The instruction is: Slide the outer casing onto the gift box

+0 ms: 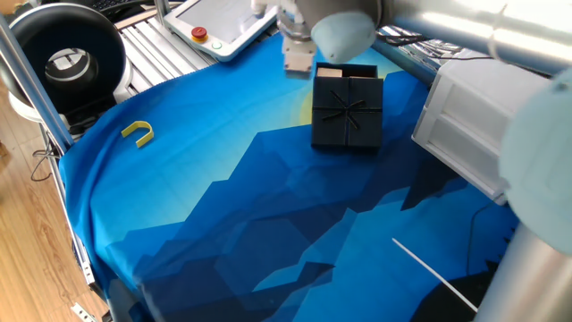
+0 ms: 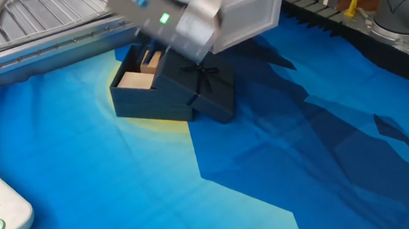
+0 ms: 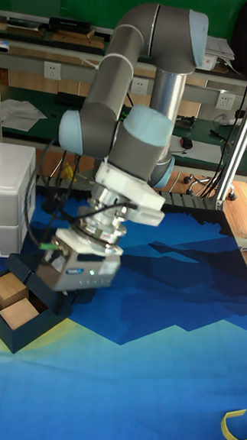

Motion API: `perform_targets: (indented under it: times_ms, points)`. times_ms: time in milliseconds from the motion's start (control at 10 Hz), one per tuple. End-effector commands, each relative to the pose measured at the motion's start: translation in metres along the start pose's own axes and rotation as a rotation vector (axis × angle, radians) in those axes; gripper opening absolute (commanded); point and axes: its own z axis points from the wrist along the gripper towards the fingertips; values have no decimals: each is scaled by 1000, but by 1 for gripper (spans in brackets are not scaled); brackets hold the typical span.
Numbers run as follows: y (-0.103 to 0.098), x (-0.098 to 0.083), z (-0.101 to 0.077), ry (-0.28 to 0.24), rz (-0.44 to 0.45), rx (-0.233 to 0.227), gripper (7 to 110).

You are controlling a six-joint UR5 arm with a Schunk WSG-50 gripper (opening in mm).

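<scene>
The outer casing (image 1: pixel 348 112) is a dark sleeve with a thin ribbon cross and bow. It sits partly over the gift box (image 2: pixel 143 98), tilted, with one edge resting on the tray. The tray's uncovered end shows pale tan blocks (image 2: pixel 139 77) inside and sticks out from under the casing (image 2: pixel 206 80). My gripper (image 1: pixel 298 63) hovers just off the box's uncovered end and holds nothing. Motion blurs the gripper (image 2: pixel 171 21) in the other fixed view, so its fingers cannot be made out. In the tall view the gripper (image 3: pixel 79 268) hangs beside the open tray (image 3: pixel 21 318).
A large white plastic bin (image 1: pixel 487 125) stands close to the casing on the far side from the gripper. A small yellow U-shaped piece (image 1: pixel 138 133) lies on the blue cloth (image 1: pixel 223 215). A white control pendant (image 1: pixel 219 22) rests beyond the cloth's edge.
</scene>
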Motion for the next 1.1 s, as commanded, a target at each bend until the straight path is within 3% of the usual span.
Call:
perform_targets:
  times_ms: [0, 200, 400, 500, 600, 700, 800, 900, 1000]
  points:
    - [52, -68, 21, -167, 83, -44, 7]
    - [111, -70, 25, -158, 26, -100, 7]
    - [132, -42, -4, -93, -50, -118, 7]
    - [138, -26, -18, -58, -119, -148, 7]
    - [152, -8, -25, -35, -140, -206, 7]
    - [166, 2, -24, -22, -135, -246, 7]
    - [176, 10, -19, -3, -152, -255, 7]
    - [191, 23, -13, 49, -172, -276, 7]
    - [208, 23, -2, 56, -196, -286, 7]
